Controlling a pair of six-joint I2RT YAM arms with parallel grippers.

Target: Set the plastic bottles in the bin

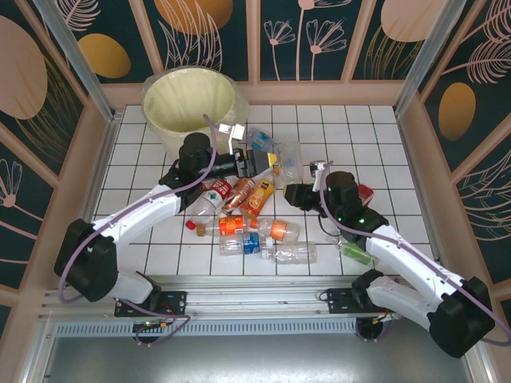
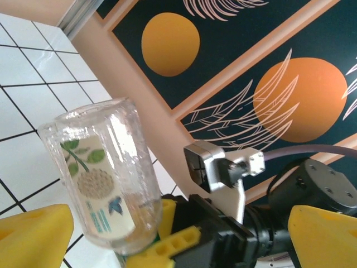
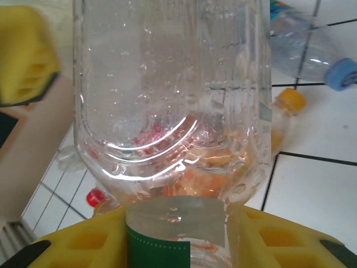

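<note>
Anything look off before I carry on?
Nothing spilled or broken. The right gripper holds a clear bottle by its neck, base toward the open left gripper. One green bottle lies apart from the pile, beside the right arm.

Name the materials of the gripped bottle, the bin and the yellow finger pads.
The gripped bottle: clear, glossy thin plastic, see-through with bright highlights. The bin: cream plastic, probably, with a pale yellow film liner inside. The yellow finger pads: matte, moulded with square cells; likely soft rubber or printed plastic.
</note>
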